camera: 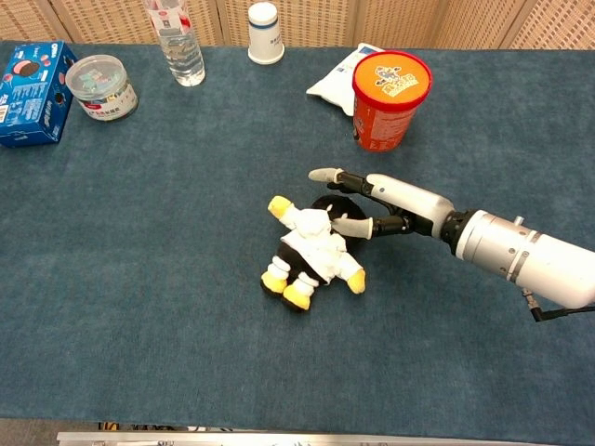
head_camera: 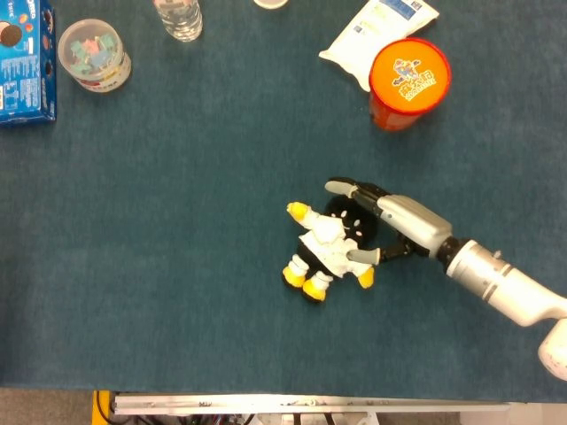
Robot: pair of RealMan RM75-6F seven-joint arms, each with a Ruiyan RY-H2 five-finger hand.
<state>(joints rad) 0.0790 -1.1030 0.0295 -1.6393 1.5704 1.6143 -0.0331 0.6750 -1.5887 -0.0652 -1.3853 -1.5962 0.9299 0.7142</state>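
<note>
A plush penguin (head_camera: 323, 243) in a white coat with yellow feet lies on its back mid-table, also seen in the chest view (camera: 311, 249). My right hand (head_camera: 390, 221) reaches in from the right, its fingers spread around the toy's black head. Its upper fingers extend past the head and its thumb lies by the toy's yellow wing. It grips nothing. In the chest view the right hand (camera: 390, 204) hovers just right of the toy. My left hand shows in neither view.
An orange lidded canister (head_camera: 409, 81) and a white pouch (head_camera: 376, 27) stand behind the hand. At the far left are a blue cookie box (head_camera: 25, 62), a clear tub (head_camera: 93, 55) and a water bottle (head_camera: 179, 18). A white lidded bottle stands at the back edge.
</note>
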